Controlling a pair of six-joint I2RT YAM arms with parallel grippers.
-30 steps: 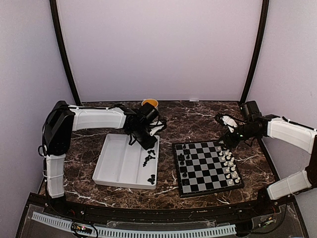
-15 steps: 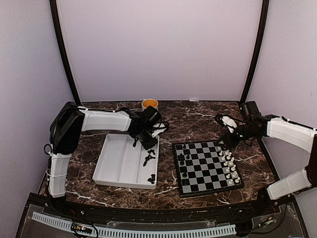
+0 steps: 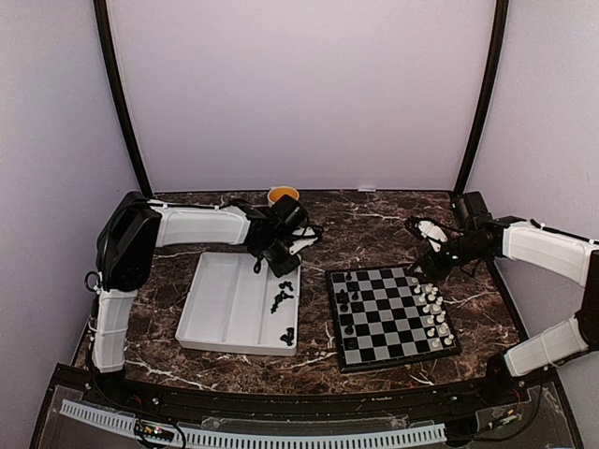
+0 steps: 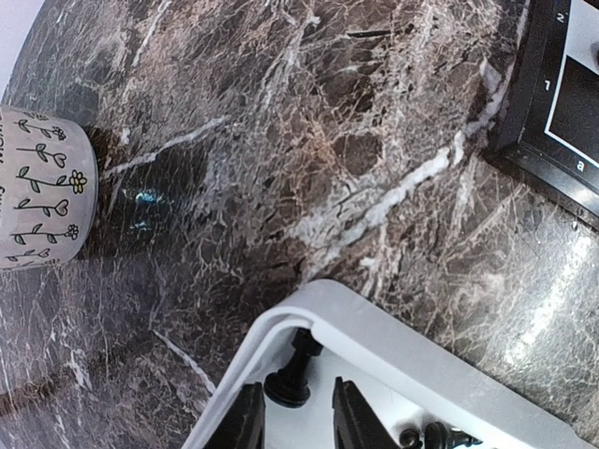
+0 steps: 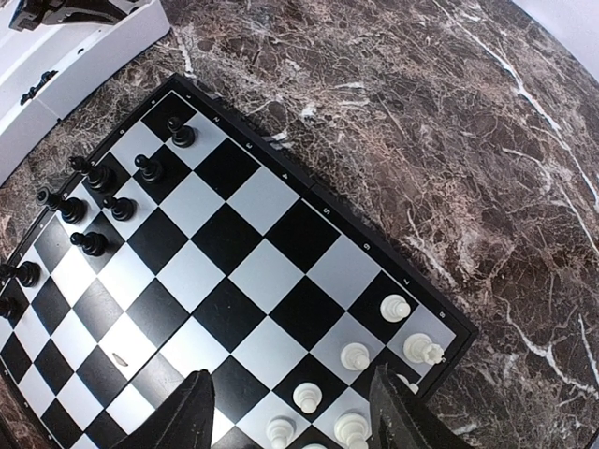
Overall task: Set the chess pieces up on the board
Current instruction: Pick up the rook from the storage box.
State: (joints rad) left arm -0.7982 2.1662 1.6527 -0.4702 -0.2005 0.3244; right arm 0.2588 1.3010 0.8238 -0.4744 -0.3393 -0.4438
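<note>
Wrist cam shows a black piece [image 4: 292,374] in the tray [image 4: 379,329] corner between the left gripper's [image 4: 296,391] spread fingers (overhead hides it). The right gripper [image 5: 290,379] is unclenched over the board [image 5: 234,271].

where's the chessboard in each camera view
Top external: the board lies right of centre, beside the white tray.
Left wrist: only its corner, at the top right edge.
Right wrist: it fills the middle.
Shared landmark: the white tray, in all three views.
</note>
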